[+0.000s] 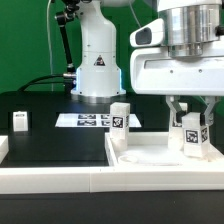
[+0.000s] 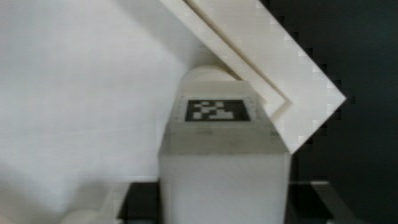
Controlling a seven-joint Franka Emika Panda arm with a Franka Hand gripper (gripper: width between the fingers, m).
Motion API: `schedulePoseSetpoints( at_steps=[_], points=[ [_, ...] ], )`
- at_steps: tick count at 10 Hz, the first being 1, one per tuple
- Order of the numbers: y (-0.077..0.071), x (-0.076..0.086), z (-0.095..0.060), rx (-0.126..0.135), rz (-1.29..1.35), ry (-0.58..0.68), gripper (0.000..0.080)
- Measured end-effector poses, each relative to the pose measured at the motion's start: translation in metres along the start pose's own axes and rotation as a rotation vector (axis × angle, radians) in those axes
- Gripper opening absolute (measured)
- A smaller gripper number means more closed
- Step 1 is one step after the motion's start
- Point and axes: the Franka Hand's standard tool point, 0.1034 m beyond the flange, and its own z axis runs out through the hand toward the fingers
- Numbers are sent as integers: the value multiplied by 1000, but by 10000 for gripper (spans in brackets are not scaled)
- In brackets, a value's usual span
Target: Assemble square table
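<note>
The square table's white top (image 1: pixel 150 158) lies at the front on the exterior view's right. One tagged white leg (image 1: pixel 120 119) stands upright at its far-left corner. A second tagged leg (image 1: pixel 189 135) stands at the top's right side, with my gripper (image 1: pixel 189 124) shut on it from above. In the wrist view this leg (image 2: pixel 222 150) fills the middle between the dark fingers (image 2: pixel 143 200), over the top's recessed face (image 2: pixel 80 110) near a raised corner rim (image 2: pixel 267 60). A third leg (image 1: pixel 20 120) stands alone on the black table on the exterior view's left.
The marker board (image 1: pixel 92 120) lies flat behind the top, in front of the arm's white base (image 1: pixel 97 65). A long white rail (image 1: pixel 50 180) runs across the black table. Black cables trail at the back left.
</note>
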Motion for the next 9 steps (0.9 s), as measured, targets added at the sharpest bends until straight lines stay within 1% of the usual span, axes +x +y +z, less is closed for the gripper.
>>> schedulePoseSetpoints(
  at_steps=[5, 9],
  points=[
    [-3, -6, 1, -1, 512, -4, 290],
    [-3, -6, 1, 5, 725, -20, 290]
  ],
)
